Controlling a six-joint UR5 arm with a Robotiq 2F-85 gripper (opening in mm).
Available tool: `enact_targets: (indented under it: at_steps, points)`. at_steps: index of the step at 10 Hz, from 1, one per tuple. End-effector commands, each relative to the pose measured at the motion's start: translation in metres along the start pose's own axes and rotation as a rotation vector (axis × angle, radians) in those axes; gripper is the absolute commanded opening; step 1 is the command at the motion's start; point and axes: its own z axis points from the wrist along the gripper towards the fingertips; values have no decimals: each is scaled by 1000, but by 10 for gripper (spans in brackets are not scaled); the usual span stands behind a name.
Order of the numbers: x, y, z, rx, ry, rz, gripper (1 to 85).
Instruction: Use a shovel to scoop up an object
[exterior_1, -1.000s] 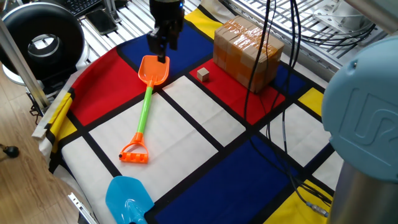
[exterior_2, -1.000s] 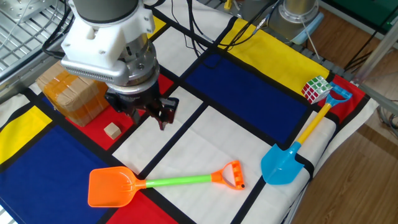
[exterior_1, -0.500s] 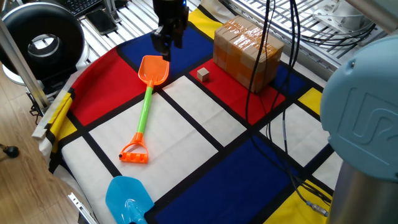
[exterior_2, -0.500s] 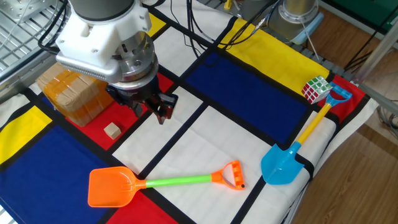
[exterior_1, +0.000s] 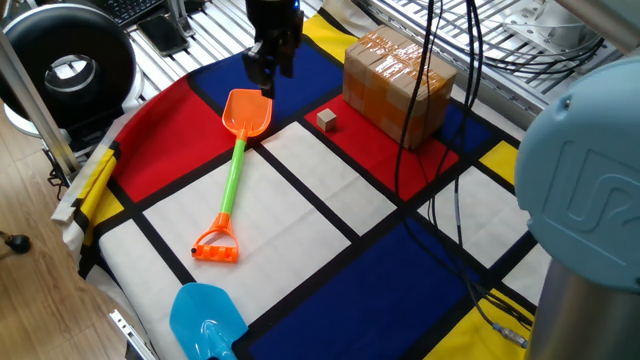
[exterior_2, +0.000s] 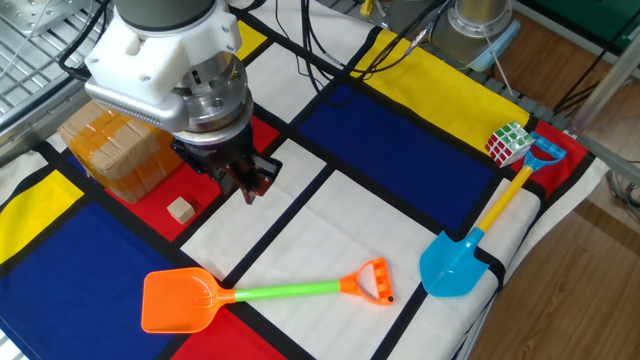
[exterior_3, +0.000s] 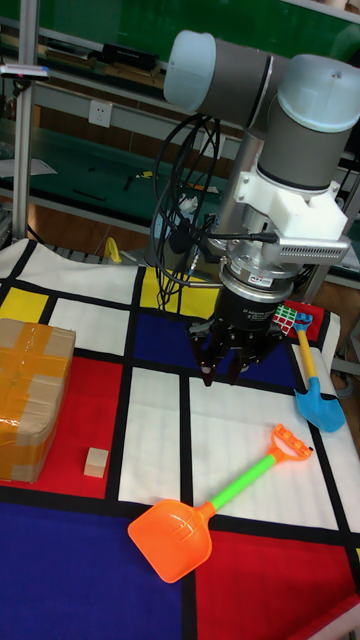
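The gripper is hanging above the bench, which is covered by a cloth of red, blue, yellow and white panels. It is holding nothing. Its jaws are pointing down, and they are partly open, as the tall fixed view shows.

The shovel is lying flat on the cloth. In the tall fixed view its orange blade is resting at the near side, and its green shaft is running up and to the right to the orange end loop. It is lying free with open cloth along its shaft, which probably leaves room for a grasp from above.

The object is sitting on a red panel to the left of the blade and apart from it, just beside the cardboard box. The box may be crowding any sweep from that side.

At the far right, a blue shovel and a puzzle cube are lying out of the way.

On writing, only part of a raised logo is showing on the blurred arm housing, too cropped to read.
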Motion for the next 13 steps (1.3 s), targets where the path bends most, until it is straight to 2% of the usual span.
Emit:
enact_targets:
  at_steps: [1, 2, 3, 4, 5, 7, 8, 9, 11, 13]
  points:
    - [-13, 9, -2, -35, -50, -11, 353]
    - [-11, 18, -2, -68, -46, -67, 353]
    - [-21, 9, -2, -37, -84, -28, 350]
    - [-13, 2, -2, -11, -51, -21, 337]
    - [-14, -1, -2, 1, -55, -1, 280]
    - [-5, -3, -1, 10, -21, 57, 267]
    - [6, -3, -1, 12, 23, 86, 287]
    - [4, -4, -1, 16, 14, 115, 310]
    - [2, -14, -2, 50, 3, 118, 310]
    - [6, -12, -2, 46, 19, 91, 310]
